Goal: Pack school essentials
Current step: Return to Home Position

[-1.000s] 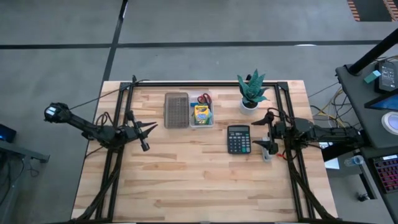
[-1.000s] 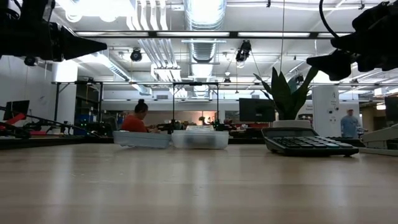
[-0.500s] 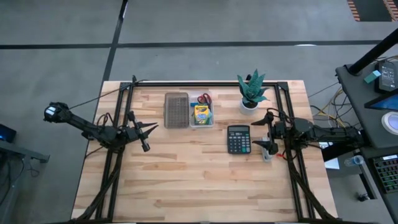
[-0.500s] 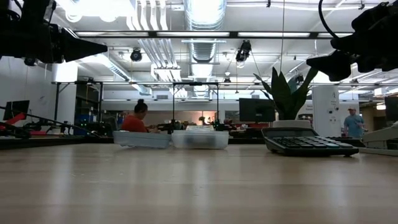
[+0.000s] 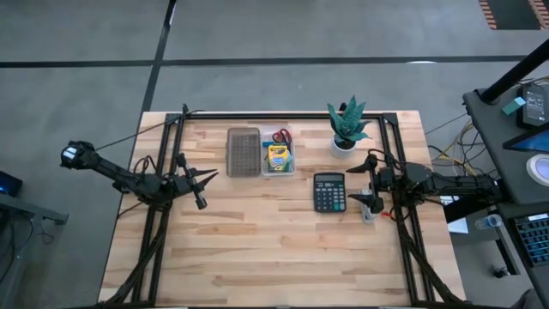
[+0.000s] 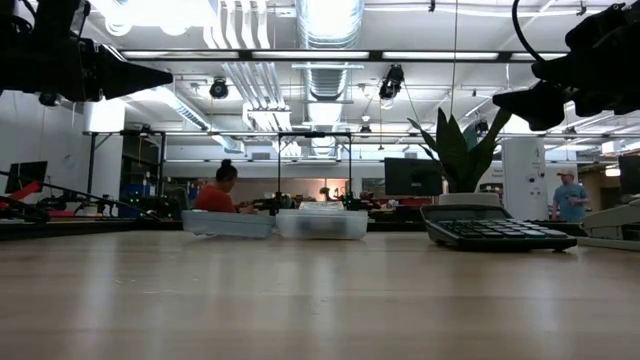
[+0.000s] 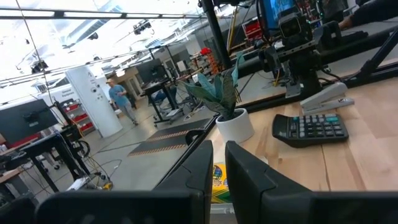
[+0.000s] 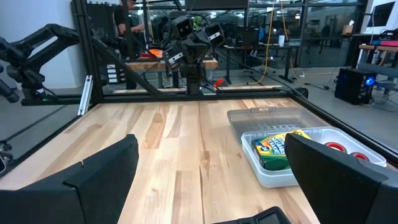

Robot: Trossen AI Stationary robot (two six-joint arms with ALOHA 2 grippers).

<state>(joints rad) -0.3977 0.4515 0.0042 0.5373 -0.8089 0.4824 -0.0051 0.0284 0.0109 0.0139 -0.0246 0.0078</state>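
A clear bin (image 5: 279,160) near the table's far edge holds the yellow-green crayon box (image 5: 277,156) and the red-handled scissors (image 5: 281,136); both also show in the right wrist view, the crayon box (image 8: 277,149) and the scissors (image 8: 339,149). The pencils, eraser and sticky pad are hidden or out of view. My left gripper (image 5: 212,174) hovers shut above the table's left side, pointing right. My right gripper (image 5: 365,183) hovers open at the right side, pointing left, its fingers (image 8: 106,171) wide apart.
A grey ridged tray (image 5: 244,152) lies left of the bin. A calculator (image 5: 328,191), a grey stapler (image 5: 367,212) and a potted plant (image 5: 346,125) stand at the right, close to my right gripper. The near half of the table (image 5: 274,257) is bare wood.
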